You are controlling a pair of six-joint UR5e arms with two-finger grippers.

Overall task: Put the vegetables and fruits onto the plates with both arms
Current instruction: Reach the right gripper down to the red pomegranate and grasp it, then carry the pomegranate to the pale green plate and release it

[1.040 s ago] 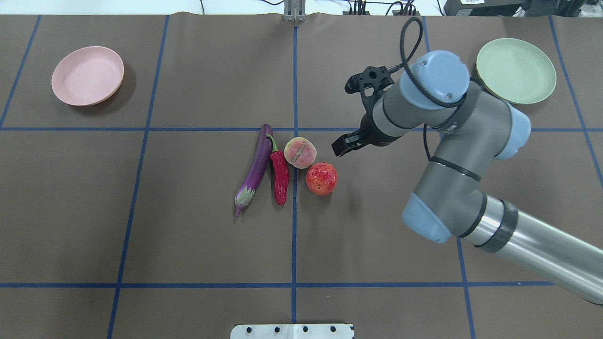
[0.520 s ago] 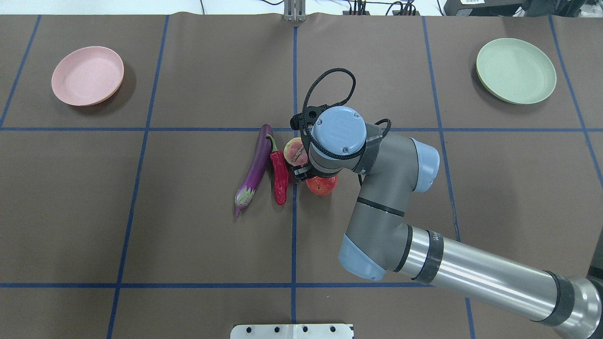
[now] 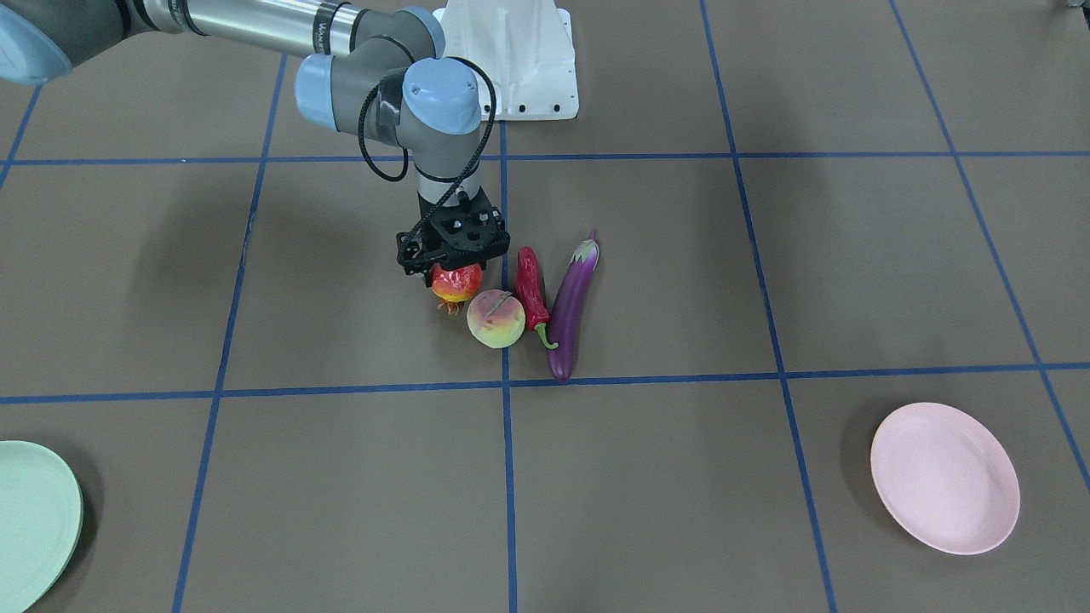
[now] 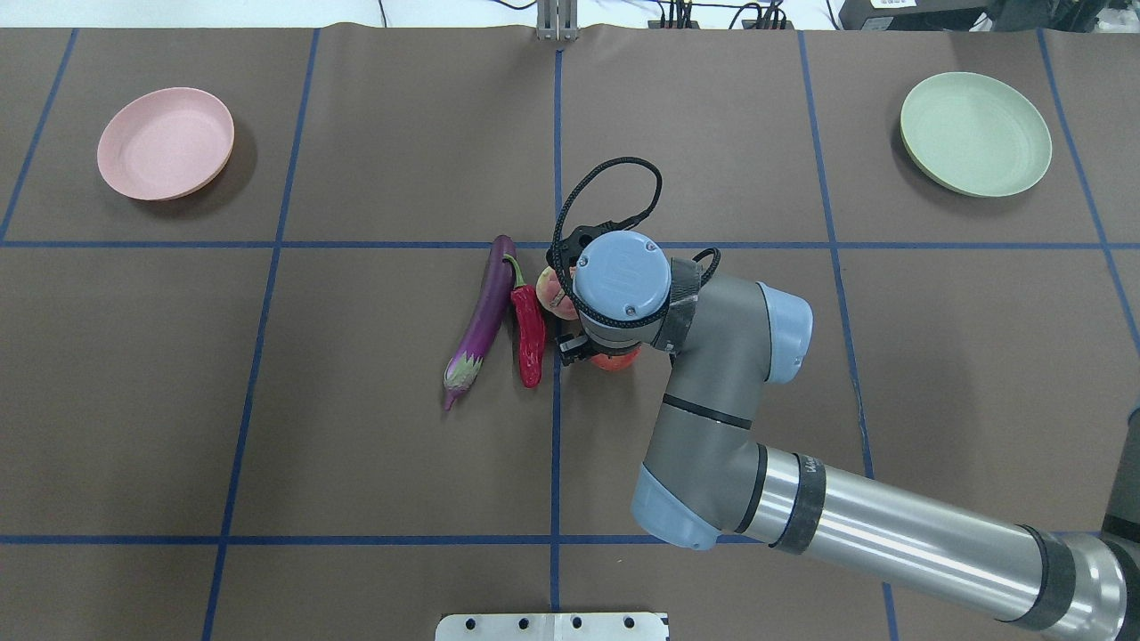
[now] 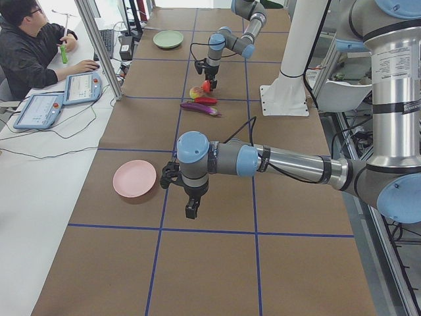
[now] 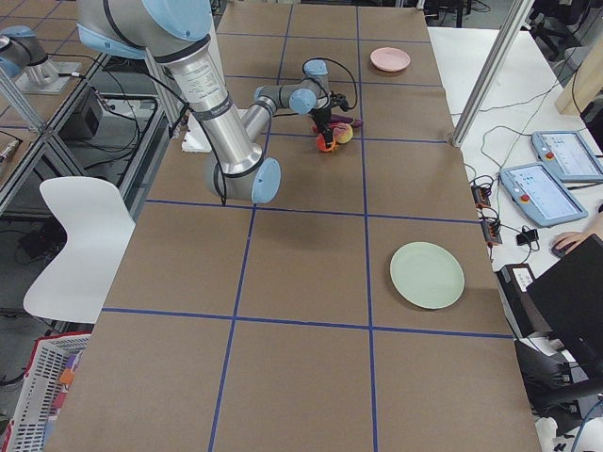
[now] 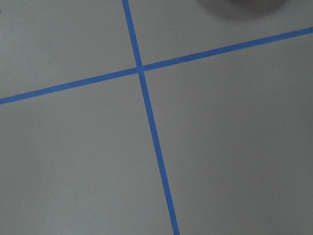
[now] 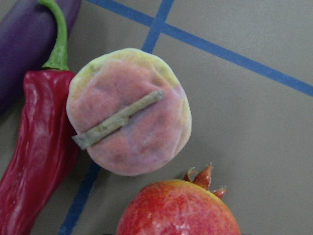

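Your right arm (image 4: 739,427) hangs over produce clustered on the table (image 4: 356,445).
The pink plate (image 4: 166,142) and green plate (image 4: 975,133) sit well apart from the right fingers (image 3: 428,269); eggplant (image 4: 485,307), chili (image 4: 531,334) and peach (image 3: 496,319) lie near them, pomegranate (image 3: 456,285) directly beneath. These are spread; you cannot tell whether the left fingers (image 5: 190,209) are spread or pinching.

The right arm (image 4: 712,418) reaches in with its elbow bent and its wrist turned straight down. The right gripper (image 3: 454,266) hangs low with its jaws spread apart. The left arm (image 5: 289,163) stretches out nearly level with its wrist bent downward; whether the left gripper (image 5: 190,205) is spread or closed cannot be told.
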